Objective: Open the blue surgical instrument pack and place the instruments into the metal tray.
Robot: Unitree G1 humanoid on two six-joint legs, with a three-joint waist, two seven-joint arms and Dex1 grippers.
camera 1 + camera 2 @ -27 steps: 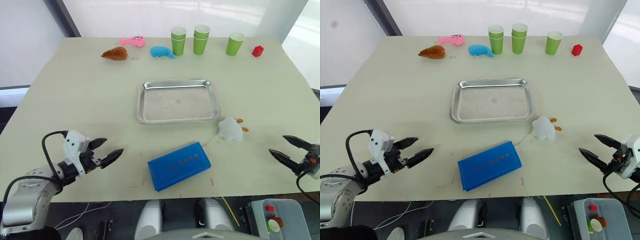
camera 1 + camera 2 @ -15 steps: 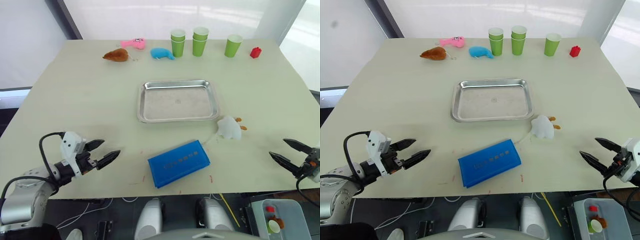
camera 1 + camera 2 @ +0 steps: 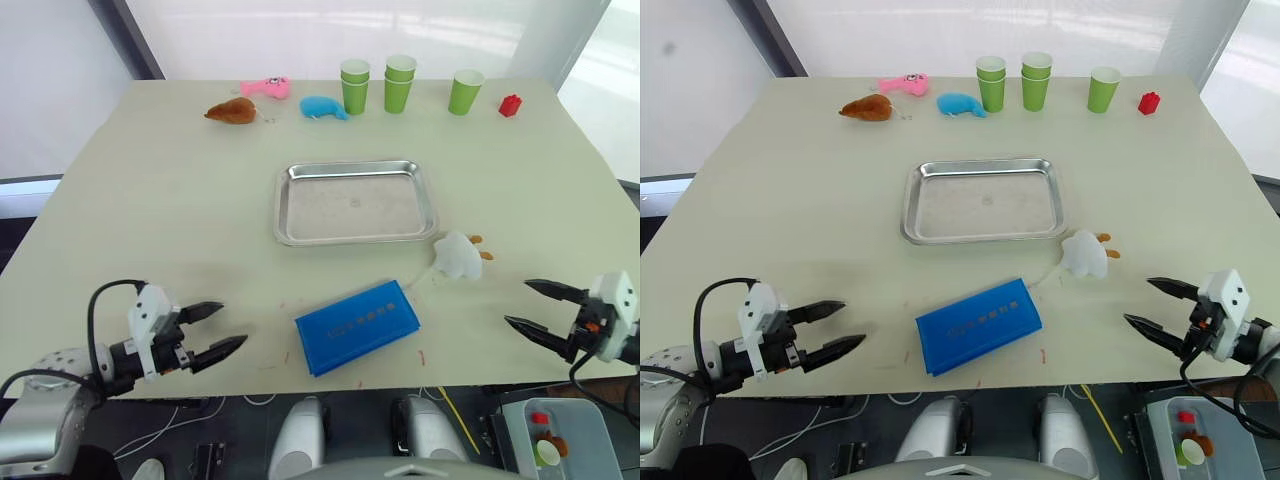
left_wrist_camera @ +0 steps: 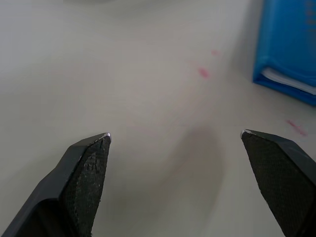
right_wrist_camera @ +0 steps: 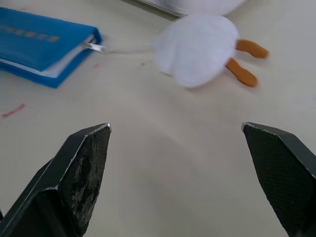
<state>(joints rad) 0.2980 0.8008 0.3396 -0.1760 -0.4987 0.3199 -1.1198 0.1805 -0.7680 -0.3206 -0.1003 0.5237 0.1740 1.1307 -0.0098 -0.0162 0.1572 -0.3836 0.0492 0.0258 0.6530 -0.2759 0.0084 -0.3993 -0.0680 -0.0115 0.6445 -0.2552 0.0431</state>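
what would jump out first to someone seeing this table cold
The bright blue surgical instrument pack lies closed near the table's front edge, between the open left gripper and open right gripper. Just beyond it sits the shiny metal tray, with nothing in it, at the table's middle. A white plush toy lies by the tray's near right corner, and green paper cups line the far edge.

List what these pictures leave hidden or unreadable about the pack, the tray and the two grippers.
- The instruments: none visible; the blue surgical instrument pack lies closed, its cover hiding them in every view.
- Lettering on the pack: too small to read in the eye views.
- The pack in the left wrist view: cut off by the picture's edge.
- The metal tray: its near rim in the right wrist view is blurred and cropped.
- Left gripper and right gripper: both open, nothing held.
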